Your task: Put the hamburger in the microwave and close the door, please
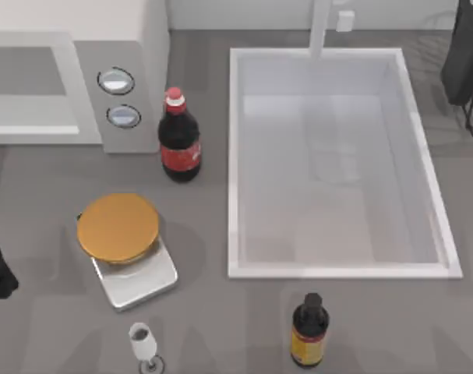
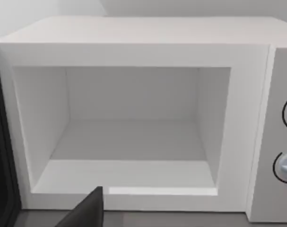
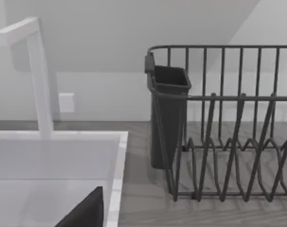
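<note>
Currently I face the microwave (image 2: 134, 118), cavity open ahead of my left gripper (finger state indiscernible); hamburger (image 1: 118, 227) rests untouched on its tray (image 1: 139, 279), so grasping comes next.

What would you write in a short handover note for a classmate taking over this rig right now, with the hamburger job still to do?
Grippers: left arm sits at the table's left edge, facing the microwave; right arm is parked at the far right corner, by the dish rack.
Things: the hamburger rests on the silver tray, in front of the microwave, near the cola bottle. The cavity is open and bare inside.
Done: door open, nothing gripped.
Left: pick up the hamburger, place it inside, close the door.
</note>
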